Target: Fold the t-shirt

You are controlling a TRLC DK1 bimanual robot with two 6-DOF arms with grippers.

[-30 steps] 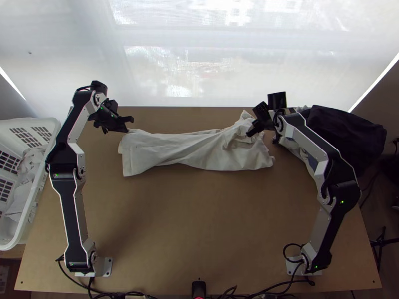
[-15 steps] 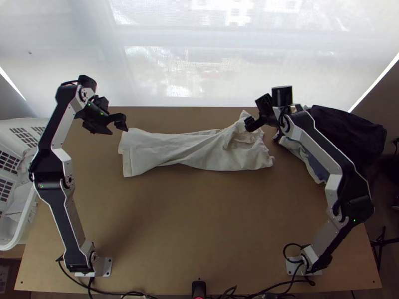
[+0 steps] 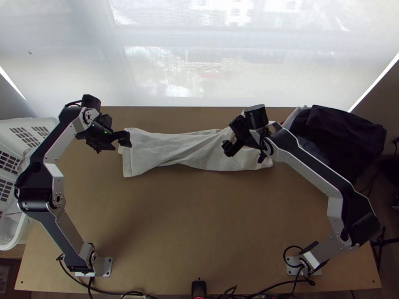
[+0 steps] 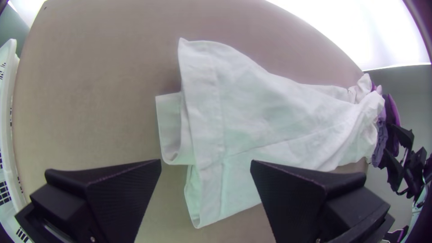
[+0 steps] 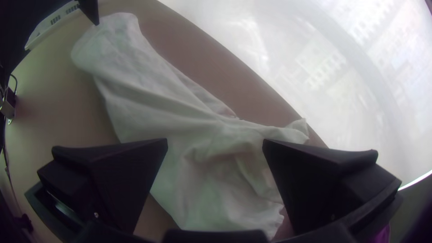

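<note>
Your right gripper (image 5: 215,143) has shifted inward over the t-shirt (image 3: 184,150); your left gripper (image 4: 206,163) has come nearer you, beside its flatter end. Both sets of jaws are apart. Still bunched lengthwise across the desk (image 3: 189,224), the t-shirt probably needs regrasping and straightening.

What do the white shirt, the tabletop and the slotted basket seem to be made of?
White shirt: probably cotton or similar, matte, from its soft wrinkles.
Tabletop: likely wood or wood-look board, dull, from its even tan surface.
Slotted basket: probably moulded plastic, smooth, from its rounded rim and regular openings.
</note>
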